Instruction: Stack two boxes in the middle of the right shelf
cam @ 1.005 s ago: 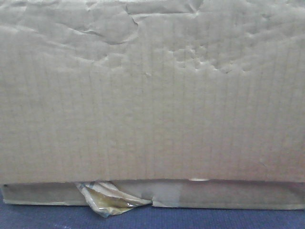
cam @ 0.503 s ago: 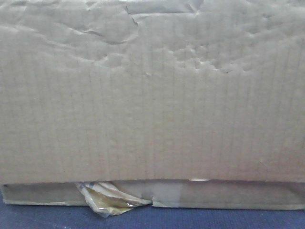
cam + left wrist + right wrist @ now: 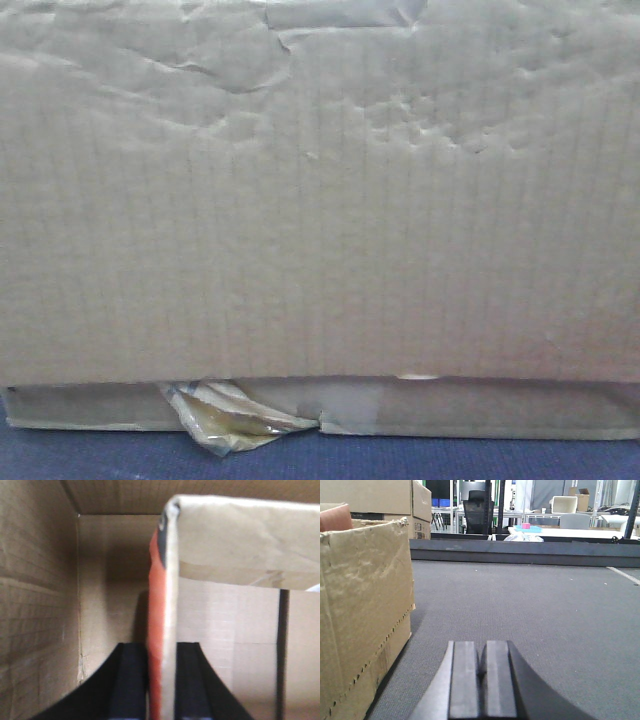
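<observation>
The tall brown box fills nearly the whole front view and rests on the flat box, whose yellowish tape scrap sticks out at the lower left. My left gripper is inside a cardboard box, shut on an upright flap that is orange-red on one face. My right gripper is shut with nothing in it, low over the grey tabletop. A brown box stands just to its left, apart from it. The shelf does not show.
A dark rail runs along the tabletop's far edge. More cardboard boxes stand behind the near box. Beyond the rail are racks, a black chair and a white table with a blue tray. A blue surface lies under the flat box.
</observation>
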You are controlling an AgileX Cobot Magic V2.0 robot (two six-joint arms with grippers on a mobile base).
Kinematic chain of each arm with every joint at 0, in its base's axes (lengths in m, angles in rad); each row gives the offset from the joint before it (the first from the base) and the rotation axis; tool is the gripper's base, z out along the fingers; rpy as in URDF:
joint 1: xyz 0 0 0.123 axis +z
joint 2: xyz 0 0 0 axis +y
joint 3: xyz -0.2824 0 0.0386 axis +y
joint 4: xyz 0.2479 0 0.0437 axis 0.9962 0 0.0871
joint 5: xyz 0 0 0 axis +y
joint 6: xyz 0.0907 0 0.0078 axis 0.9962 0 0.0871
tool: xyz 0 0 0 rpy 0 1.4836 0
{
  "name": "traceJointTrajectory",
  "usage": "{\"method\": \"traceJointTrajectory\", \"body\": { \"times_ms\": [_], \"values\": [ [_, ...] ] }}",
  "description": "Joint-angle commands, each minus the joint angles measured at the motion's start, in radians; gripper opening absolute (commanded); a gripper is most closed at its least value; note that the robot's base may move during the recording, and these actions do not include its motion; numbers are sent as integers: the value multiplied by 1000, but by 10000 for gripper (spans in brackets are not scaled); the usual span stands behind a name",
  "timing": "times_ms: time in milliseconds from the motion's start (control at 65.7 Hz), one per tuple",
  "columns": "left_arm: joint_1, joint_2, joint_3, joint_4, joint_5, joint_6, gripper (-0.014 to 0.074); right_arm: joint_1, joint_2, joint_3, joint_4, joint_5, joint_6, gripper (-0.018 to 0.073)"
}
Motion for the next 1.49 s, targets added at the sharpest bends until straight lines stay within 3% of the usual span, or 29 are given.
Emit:
{"method": "traceJointTrajectory", "body": {
  "times_ms": [0,91,183,457,564,685,822,1036,1188,1477],
  "values": [
    [7,-5,-2,2,-3,-11,177,1,-4,0,-5,-19,0,-164],
    [7,-5,-2,2,-8,-11,295,1,-4,0,-5,-19,0,-164],
    [7,-5,-2,3,-12,-11,340,1,-4,0,-5,-19,0,-164],
    [5,-52,-129,18,9,4,340,1,-4,0,-5,-19,0,-164],
    [5,-86,-189,89,77,31,340,1,-4,0,-5,-19,0,-164],
    [21,-113,-201,163,77,76,340,1,-4,0,-5,-19,0,-164],
    [92,-117,-193,50,77,159,340,1,-4,0,-5,-19,0,-164],
    [196,-115,-136,16,77,183,340,1,-4,0,-5,-19,0,-164],
    [210,-115,-52,-63,77,236,340,1,-4,0,-5,-19,0,-164],
    [210,-115,105,-96,77,236,339,1,-4,0,-5,-19,0,-164]
  ]
}}
